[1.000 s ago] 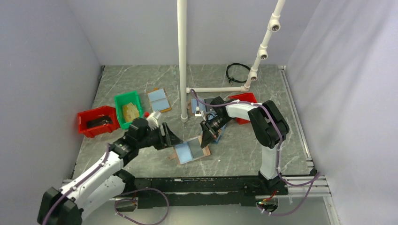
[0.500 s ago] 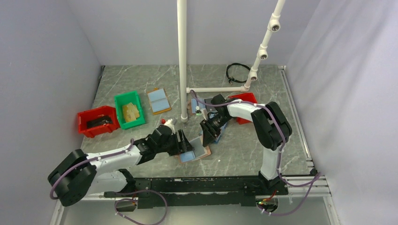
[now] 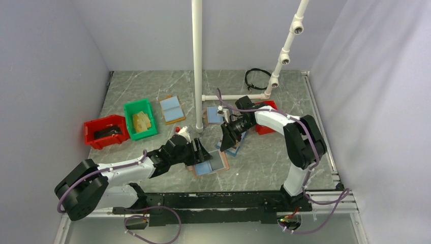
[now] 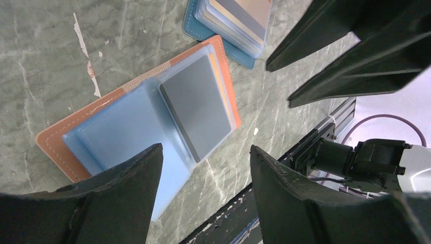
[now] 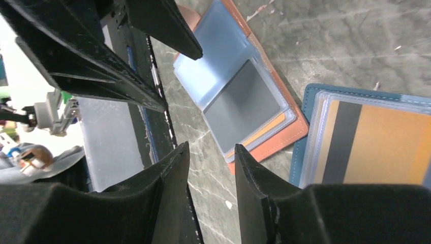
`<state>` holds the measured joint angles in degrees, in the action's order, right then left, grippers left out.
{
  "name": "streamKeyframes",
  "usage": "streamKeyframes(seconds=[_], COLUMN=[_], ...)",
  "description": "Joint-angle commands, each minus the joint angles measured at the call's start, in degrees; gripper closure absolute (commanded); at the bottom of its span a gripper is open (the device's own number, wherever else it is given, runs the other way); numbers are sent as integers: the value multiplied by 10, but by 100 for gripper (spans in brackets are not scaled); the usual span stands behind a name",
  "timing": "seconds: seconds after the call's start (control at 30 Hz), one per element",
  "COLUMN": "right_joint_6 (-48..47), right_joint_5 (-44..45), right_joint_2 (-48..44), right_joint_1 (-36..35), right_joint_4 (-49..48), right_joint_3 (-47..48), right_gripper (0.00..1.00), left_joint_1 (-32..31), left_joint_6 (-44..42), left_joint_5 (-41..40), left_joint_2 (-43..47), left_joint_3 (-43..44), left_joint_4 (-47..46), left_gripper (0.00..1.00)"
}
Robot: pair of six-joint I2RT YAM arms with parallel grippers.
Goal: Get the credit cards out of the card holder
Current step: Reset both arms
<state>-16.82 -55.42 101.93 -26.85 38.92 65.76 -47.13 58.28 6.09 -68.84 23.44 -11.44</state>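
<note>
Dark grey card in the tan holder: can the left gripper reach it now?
Probably yes: the left gripper hangs open right above the dark grey card, and nothing lies over it.

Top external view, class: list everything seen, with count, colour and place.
card holder: one, tan rim, light blue inside, front centre
credit card: one showing, dark grey, inside it
navy holder: one, yellow-striped card inside, just behind
pipe frame: one, white, centre back
tan holder: one, blue inside, left of pipe frame
second tan holder: one, right of pipe frame
green bin: one, left, yellowish contents
left red bin: one, far left
right red bin: one, behind right arm
cable loop: one, black, back
table: grey marble
left gripper: open, at card holder
right gripper: open, by navy holder
</note>
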Motion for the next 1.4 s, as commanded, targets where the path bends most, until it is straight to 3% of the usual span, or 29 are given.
streamKeyframes(seconds=[0.0,0.33,0.6,0.93,1.13,1.37], right_joint_6=[38,136,148,148,133,49], right_joint_5=[-52,2,29,46,10,71], right_joint_2=[36,55,60,72,74,-7], right_joint_1=[-5,-21,-26,-41,-43,-40], right_joint_4=[-31,-98,-107,-101,-86,-23], right_joint_3=[-13,-32,-35,-30,-20,14], right_gripper=[61,60,61,61,62,65], left_joint_1=[-3,-5,-5,-6,-8,-7], left_joint_6=[10,15,21,26,22,-16], left_joint_5=[-16,-17,-20,-19,-20,-39], left_joint_2=[13,-2,-2,-19,-19,57], left_joint_3=[-9,-16,-25,-27,-24,0], left_joint_4=[-33,-55,-62,-74,-66,36], left_gripper=[32,32,32,32,32,30])
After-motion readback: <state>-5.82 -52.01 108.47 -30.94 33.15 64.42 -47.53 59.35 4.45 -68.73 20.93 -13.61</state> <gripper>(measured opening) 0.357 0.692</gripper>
